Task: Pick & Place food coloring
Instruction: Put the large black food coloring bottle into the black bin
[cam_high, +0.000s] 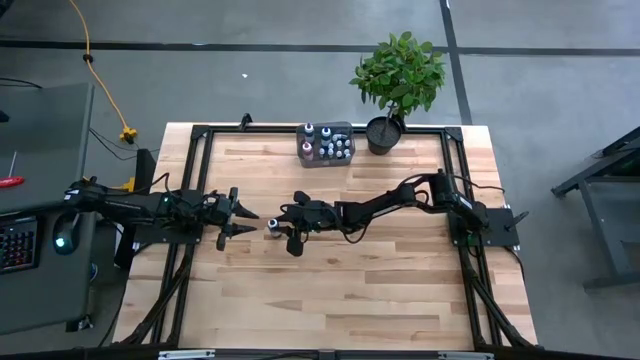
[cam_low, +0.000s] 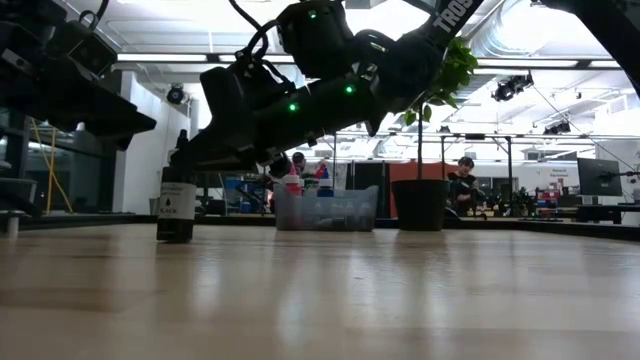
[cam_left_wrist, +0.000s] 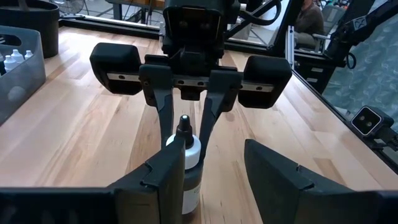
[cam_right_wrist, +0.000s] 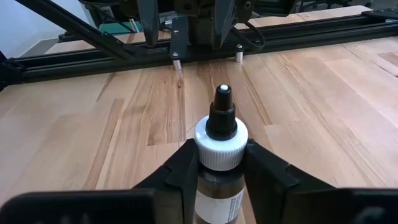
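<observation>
A dark food coloring bottle with a white collar and black dropper tip stands upright on the wooden table, near its middle. The right gripper reaches across from the right and has its two fingers pressed against the bottle's neck on both sides, closed onto it. The left gripper faces it from just beside the bottle, its fingers partly open and holding nothing. The other small bottles sit in the grey tray at the far edge, next to the potted plant
</observation>
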